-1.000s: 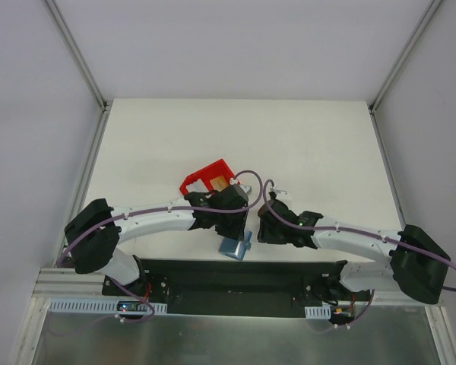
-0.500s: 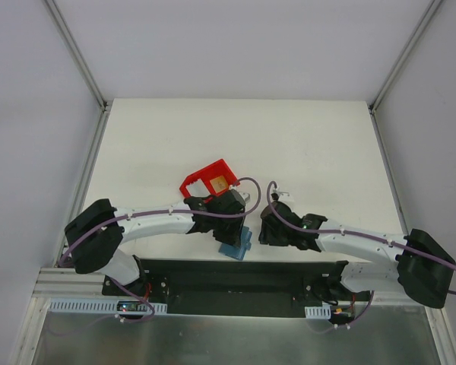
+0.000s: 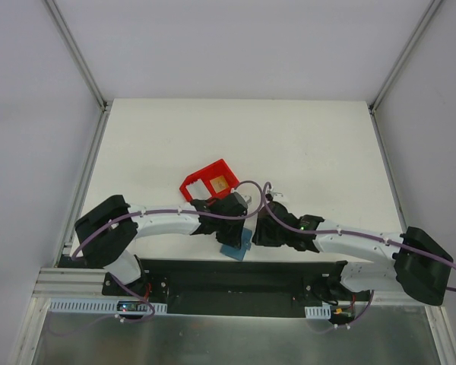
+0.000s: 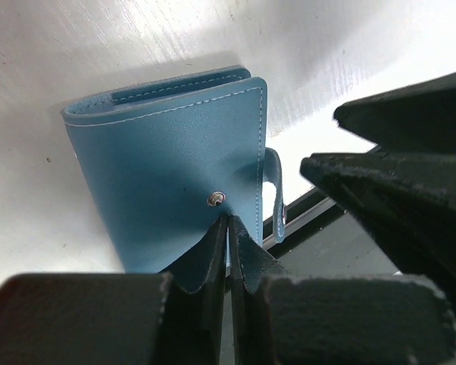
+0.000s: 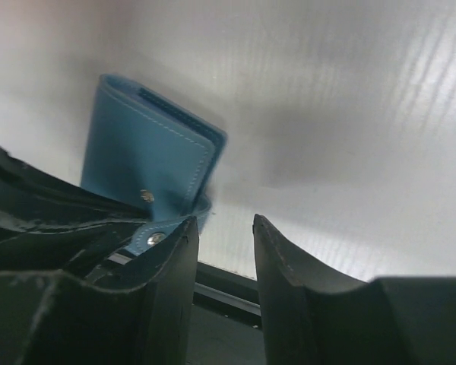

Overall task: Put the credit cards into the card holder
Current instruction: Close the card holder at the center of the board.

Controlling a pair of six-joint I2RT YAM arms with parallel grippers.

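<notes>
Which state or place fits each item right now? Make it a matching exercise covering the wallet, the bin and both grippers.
Things:
1. teal-blue folding card holder
2. red plastic bin
3. left gripper
4. right gripper

States or places:
A. jaws apart, nothing between them
B. folded, snap strap undone
C. jaws shut
D. farther out than both grippers

Pairs: 1-B, 2-D, 3-C, 4-A
</notes>
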